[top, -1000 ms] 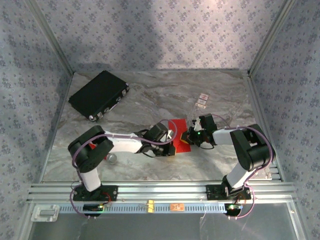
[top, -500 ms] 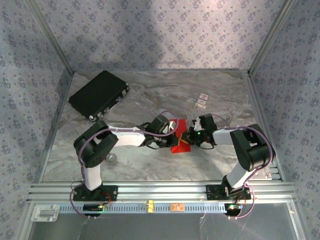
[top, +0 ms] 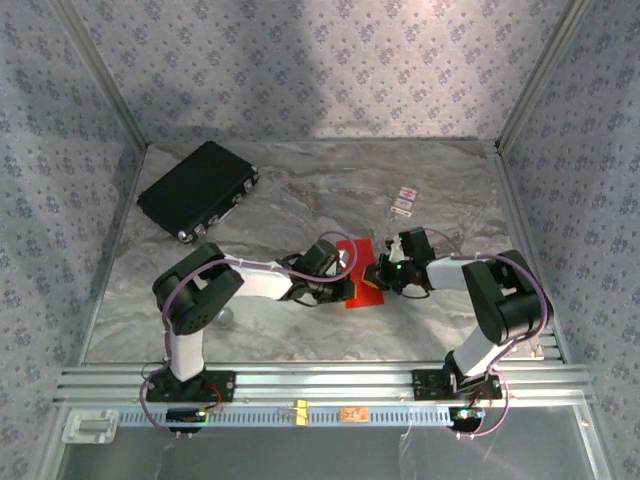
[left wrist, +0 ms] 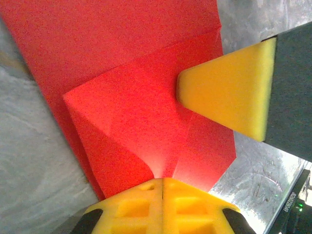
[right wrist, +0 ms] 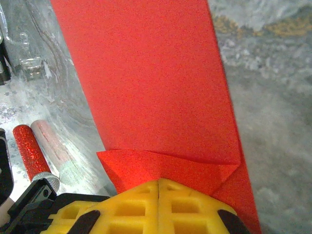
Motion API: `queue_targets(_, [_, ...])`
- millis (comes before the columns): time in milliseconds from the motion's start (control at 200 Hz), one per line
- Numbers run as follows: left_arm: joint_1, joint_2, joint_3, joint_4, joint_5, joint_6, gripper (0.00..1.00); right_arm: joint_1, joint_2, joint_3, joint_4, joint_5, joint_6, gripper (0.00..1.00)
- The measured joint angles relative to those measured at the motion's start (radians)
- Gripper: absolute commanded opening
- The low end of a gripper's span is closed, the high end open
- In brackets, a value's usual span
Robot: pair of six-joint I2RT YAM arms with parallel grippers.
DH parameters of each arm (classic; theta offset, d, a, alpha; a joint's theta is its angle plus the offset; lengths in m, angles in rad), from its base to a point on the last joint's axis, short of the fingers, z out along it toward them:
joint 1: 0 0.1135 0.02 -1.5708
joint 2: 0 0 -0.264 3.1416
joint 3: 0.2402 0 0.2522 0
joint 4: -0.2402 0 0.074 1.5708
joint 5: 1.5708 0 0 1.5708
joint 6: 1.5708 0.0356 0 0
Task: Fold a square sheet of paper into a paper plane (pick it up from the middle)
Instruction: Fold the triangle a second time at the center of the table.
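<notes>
The marbled surface (top: 300, 190) carries a black case (top: 197, 190) at its far left corner. Both arms reach inward from the near edge and meet near the middle.

The paper (top: 362, 275) lies flat there, well apart from the case and between the two claws. It is already partly folded. In the left wrist view the paper (left wrist: 136, 97) shows a flap turned over onto the sheet, its slanted edges running down toward the tips. In the right wrist view the paper (right wrist: 156, 83) stretches away as a long strip, with a small triangular fold at its near end.

The left claw (top: 345, 285) comes at the paper from the left. Its yellow tips (left wrist: 162, 183) are pressed together with no gap and sit on the near edge of the flap. I cannot tell whether any paper is caught between them.

The right claw (top: 378, 272) meets the paper from the right, also fully closed. Its tips (right wrist: 159, 183) rest on the triangular fold.

A small red cylinder (right wrist: 29, 151) lies on the surface just left of the right claw, apart from the paper.
</notes>
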Motion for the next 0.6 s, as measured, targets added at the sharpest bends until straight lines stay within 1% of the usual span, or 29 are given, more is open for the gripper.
queue_targets(195, [-0.003, -0.001, -0.002, 0.004, -0.008, 0.000, 0.00, 0.019, -0.063, 0.028, -0.047, -0.001, -0.028, 0.00])
queue_targets(430, [-0.003, -0.001, -0.002, 0.003, -0.008, 0.000, 0.00, 0.083, -0.024, 0.023, -0.051, 0.008, -0.036, 0.00])
queue_targets(510, [-0.004, -0.002, -0.002, 0.002, -0.008, 0.001, 0.00, 0.075, -0.004, 0.008, -0.048, 0.026, -0.039, 0.00])
queue_targets(600, [-0.005, -0.002, -0.002, 0.002, -0.008, 0.001, 0.00, 0.047, 0.014, -0.003, -0.017, -0.019, -0.039, 0.00])
